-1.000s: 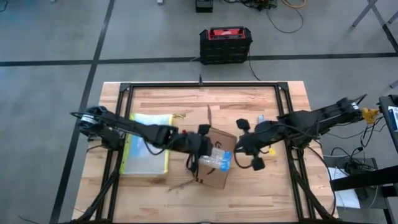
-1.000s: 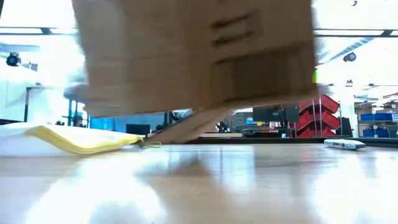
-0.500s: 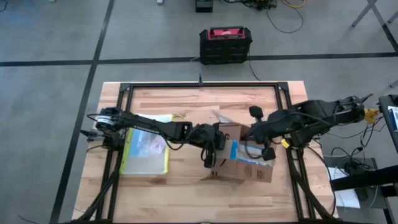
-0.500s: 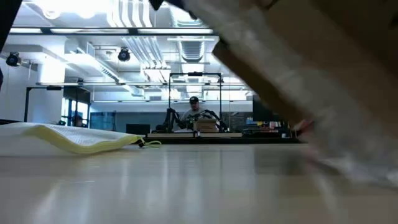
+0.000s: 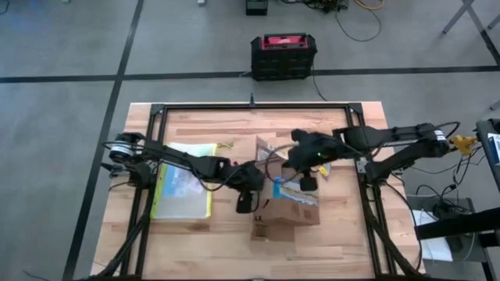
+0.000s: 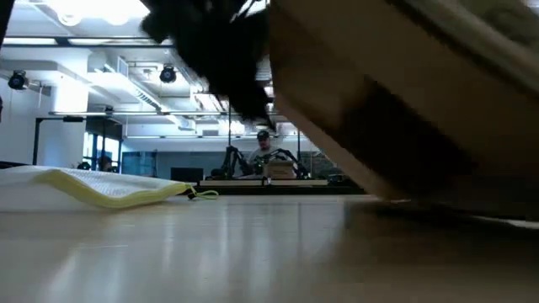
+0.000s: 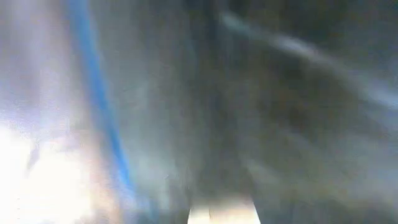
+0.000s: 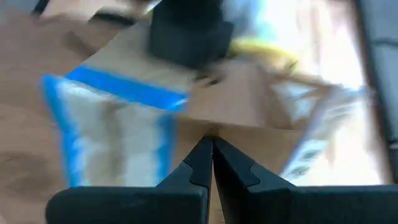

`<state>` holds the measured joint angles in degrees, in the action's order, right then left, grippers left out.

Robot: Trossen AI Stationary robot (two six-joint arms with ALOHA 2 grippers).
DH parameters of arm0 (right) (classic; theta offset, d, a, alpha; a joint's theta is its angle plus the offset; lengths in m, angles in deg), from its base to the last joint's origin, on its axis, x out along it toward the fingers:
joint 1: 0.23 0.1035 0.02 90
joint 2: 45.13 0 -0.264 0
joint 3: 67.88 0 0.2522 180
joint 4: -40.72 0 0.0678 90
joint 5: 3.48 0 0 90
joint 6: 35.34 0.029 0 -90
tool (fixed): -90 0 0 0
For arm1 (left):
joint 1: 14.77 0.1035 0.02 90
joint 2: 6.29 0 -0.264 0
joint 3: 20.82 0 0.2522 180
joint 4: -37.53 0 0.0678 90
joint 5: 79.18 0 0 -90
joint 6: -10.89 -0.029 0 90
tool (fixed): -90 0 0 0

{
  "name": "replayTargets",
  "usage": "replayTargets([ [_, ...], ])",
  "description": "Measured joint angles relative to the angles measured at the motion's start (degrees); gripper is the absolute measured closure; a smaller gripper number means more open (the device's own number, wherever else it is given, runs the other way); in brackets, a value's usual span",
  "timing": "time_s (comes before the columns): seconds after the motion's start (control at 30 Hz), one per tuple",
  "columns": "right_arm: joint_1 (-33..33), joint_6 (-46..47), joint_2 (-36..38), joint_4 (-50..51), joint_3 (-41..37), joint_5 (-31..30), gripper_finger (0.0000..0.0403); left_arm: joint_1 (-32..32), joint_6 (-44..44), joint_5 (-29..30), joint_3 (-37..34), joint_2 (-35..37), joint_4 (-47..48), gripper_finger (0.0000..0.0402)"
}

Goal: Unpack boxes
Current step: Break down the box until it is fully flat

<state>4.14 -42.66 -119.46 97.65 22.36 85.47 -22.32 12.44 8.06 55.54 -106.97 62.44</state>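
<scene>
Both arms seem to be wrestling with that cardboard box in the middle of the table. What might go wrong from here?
The box lies tipped with its flaps open, so the blue-edged bag sticking out could spill onto the table.

The left gripper and right gripper work close together over the box and might bump each other.

The right fingers are shut and hold only an edge of the box, so the box could slide when pushed.

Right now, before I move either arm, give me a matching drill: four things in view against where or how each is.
1. brown corrugated cardboard box
2. clear yellow-edged plastic pouch
3. black and red case
4. right gripper

a. on the floor beyond the table
b. jaws shut, at the box
c. flat on the wooden table, left part
d. mid-table, left gripper beside it

Pairs: 1-d, 2-c, 3-a, 4-b
</scene>
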Motion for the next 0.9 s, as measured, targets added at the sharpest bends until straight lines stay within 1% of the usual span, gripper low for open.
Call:
replayTargets([
  [0.07,-1.1,-0.3,-0.9,-0.3,0.1,3.2,0.0403,0.0,1.8,0.4,-3.1,0.7,-0.3,0.0282],
  [0.17,-2.8,-0.2,-3.2,-0.2,-0.3,5.1,0.0403,-0.3,4.6,1.5,-7.2,3.5,-1.1,0.0282],
  [0.3,-3.3,-0.2,-5.6,2.3,-0.5,5.2,0.0403,-1.6,8.0,1.7,-12.3,5.5,0.3,0.0283],
  [0.4,-2.5,4.6,-4.3,11.7,1.0,5.7,0.0403,-2.9,10.8,2.3,-14.8,9.6,-1.5,0.0283],
  [0.47,-1.6,9.9,-2.0,20.8,1.6,6.0,0.0403,-4.6,13.5,3.6,-16.9,12.1,-2.7,0.0283],
  [0.53,-0.7,17.7,-0.5,29.9,1.2,6.0,0.0403,-7.4,15.8,7.1,-19.8,14.2,-7.5,0.0283],
  [0.63,1.2,27.9,1.0,41.0,-0.7,7.2,0.0403,-12.3,16.9,15.7,-23.3,16.4,-22.6,0.0284],
  [0.7,2.7,34.3,1.8,47.1,-2.5,7.4,0.0403,-15.2,18.9,20.9,-25.0,16.2,-29.7,0.0284],
  [0.73,3.6,36.4,2.2,47.1,-3.7,7.9,0.0403,-16.3,20.3,22.9,-25.3,15.3,-32.1,0.0284],
  [0.8,5.5,39.0,3.7,45.4,-7.5,11.6,0.0403,-18.7,21.6,25.4,-25.2,13.3,-36.9,0.0284],
  [0.83,6.8,40.0,3.7,44.4,-9.4,13.0,0.0403,-19.8,21.7,26.8,-24.8,12.4,-37.6,0.0284],
  [0.9,8.9,41.5,3.6,44.7,-13.3,13.6,0.0403,-21.8,22.1,28.3,-22.7,9.7,-37.1,0.0284],
])
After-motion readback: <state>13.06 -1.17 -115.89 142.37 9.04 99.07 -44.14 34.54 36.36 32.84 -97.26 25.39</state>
